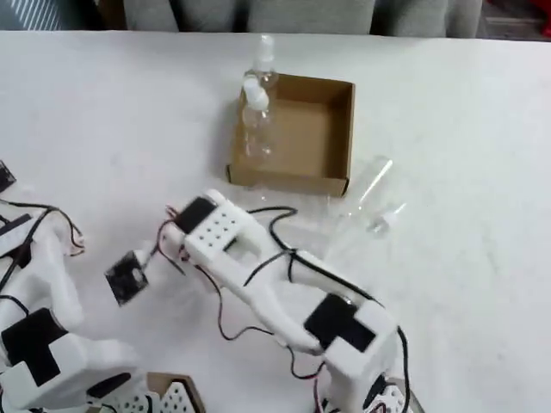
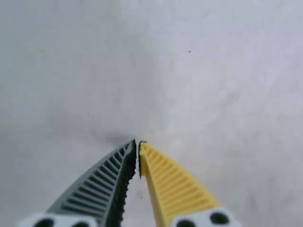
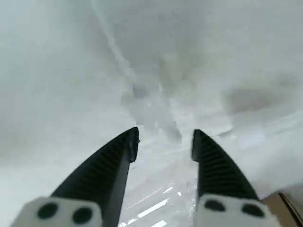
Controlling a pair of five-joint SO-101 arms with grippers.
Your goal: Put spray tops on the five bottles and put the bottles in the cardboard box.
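While the right pincer (image 3: 163, 139) gapes, a blurred clear thing (image 3: 154, 111) lies beyond.

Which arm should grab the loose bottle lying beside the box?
Probably right. The right gripper is open and its arm stands nearer the bottle; the left gripper is shut over bare table.

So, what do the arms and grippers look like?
The left arm and right arm: white shells, black motor blocks, loose black and red cables. The left gripper has one grey and one yellow ribbed finger; the right gripper has two black ones, on white bases.
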